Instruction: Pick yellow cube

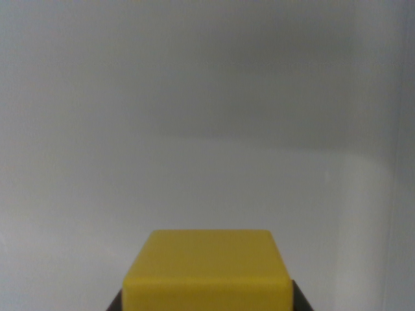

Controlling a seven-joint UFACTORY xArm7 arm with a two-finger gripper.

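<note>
Wrist view puts the yellow cube (pixel 206 272) at the bottom middle for you, dark gripper (pixel 206 304) tips hugging both sides, so it looks grasped, already lifted.

Of the robot itself we see very little: only two small dark, nearly black wedges of the gripper (pixel 206 303) at the bottom edge of the wrist view, one toward each lower corner. Their surfaces look matte and plain, with straight slanted edges. We can make out no cables, screws or markings.
</note>
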